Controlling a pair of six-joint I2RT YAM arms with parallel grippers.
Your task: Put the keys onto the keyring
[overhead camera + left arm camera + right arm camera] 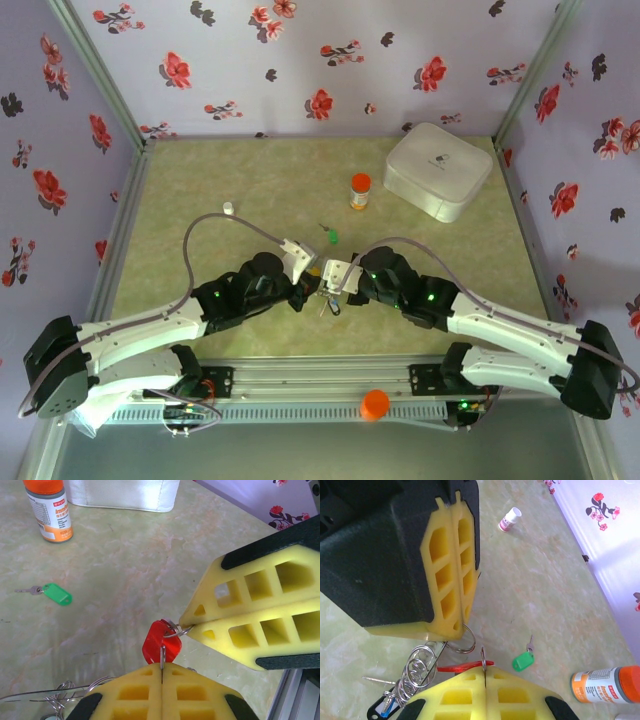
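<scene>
The left claw (162, 674) is pinching closed on the thin wire of the keyring (417, 670), near the front middle of the table (125, 570); the right claw (484, 676) is clamping tight on the small ring of the red key (160, 642), tip to tip with the left; 1 green key (56, 594) is lying apart on the table, near the bottle (49, 510).

- A robot test cell rather than a home: purple floral cloth walls (300, 60) stretched over aluminium corner posts (100, 70).
- Left arm (140, 335) and right arm (510, 330) bolted to a metal rail (320, 380) beside a green marbled tabletop (250, 180).
</scene>
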